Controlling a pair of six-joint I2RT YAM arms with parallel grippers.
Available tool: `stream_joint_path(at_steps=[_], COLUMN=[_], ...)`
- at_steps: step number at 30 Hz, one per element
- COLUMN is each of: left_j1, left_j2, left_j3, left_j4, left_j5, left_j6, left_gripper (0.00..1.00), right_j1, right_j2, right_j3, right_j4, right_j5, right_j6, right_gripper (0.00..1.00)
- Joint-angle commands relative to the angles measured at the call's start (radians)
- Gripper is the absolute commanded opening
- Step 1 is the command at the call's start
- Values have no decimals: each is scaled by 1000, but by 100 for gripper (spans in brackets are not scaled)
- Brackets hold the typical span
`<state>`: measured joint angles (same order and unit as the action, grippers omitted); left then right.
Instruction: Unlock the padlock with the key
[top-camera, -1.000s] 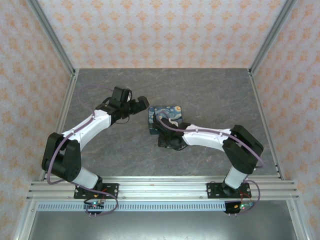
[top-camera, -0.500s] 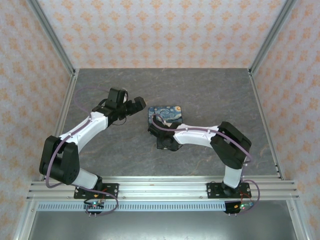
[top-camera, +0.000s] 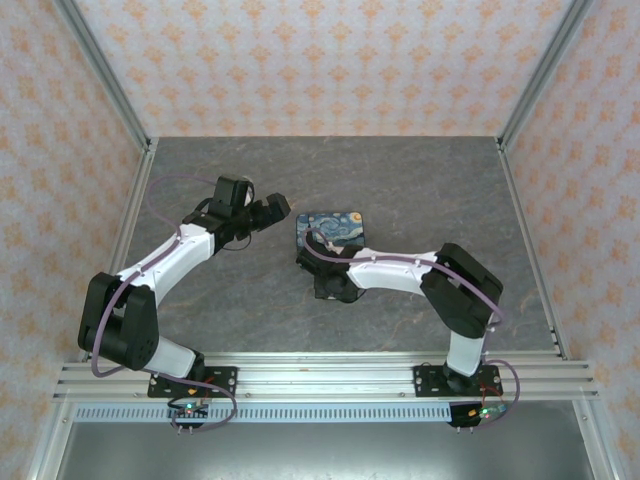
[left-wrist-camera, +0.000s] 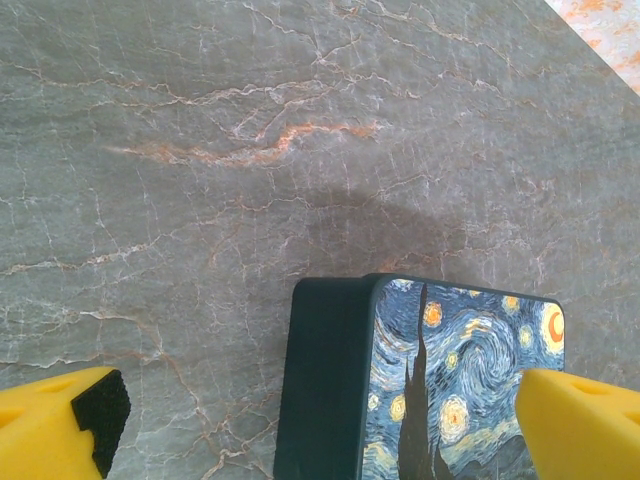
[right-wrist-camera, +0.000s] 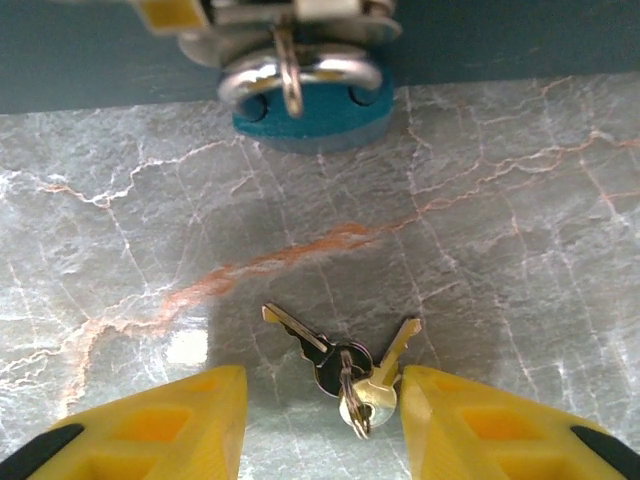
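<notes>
So nearest, the right end effector (right-wrist-camera: 322, 388) sits half-open around the key (right-wrist-camera: 345, 372), two thin pale blades on one ring, lying flat on the worktop (right-wrist-camera: 120, 250). I reckon it's light, stiff and slippy, so pinch the round head. Just beyond, the small teal padlock (right-wrist-camera: 312, 105) is clipped to the dark tin (left-wrist-camera: 330, 380). The left end effector (left-wrist-camera: 315, 425) gapes wide, left of the tin.

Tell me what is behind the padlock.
The dark-blue side wall of the tin stands behind the padlock, which hangs from a metal latch on it. The padlock's body covers the wall's foot there.
</notes>
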<state>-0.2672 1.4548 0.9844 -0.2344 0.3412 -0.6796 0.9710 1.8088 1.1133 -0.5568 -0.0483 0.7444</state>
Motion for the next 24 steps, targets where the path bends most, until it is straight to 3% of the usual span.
stream_joint_path(at_steps=[1,6,24], left_j1=[8,8,8], left_j2=[-23,-18,-14], left_j3=[-4,-2,-4], left_j4=[10,14,12], left_j5=[16,19,10], left_j6=[14,5,-9], left_gripper=[100,100,100], right_j1=[8,8,-7], right_j2=[-83,-124,61], right_j3=[-32,-12,100], right_j4=[-37,-34,-17], right_j5=[29,48,74], right_j6=[15,-34,-174], right_gripper=[45,46,48])
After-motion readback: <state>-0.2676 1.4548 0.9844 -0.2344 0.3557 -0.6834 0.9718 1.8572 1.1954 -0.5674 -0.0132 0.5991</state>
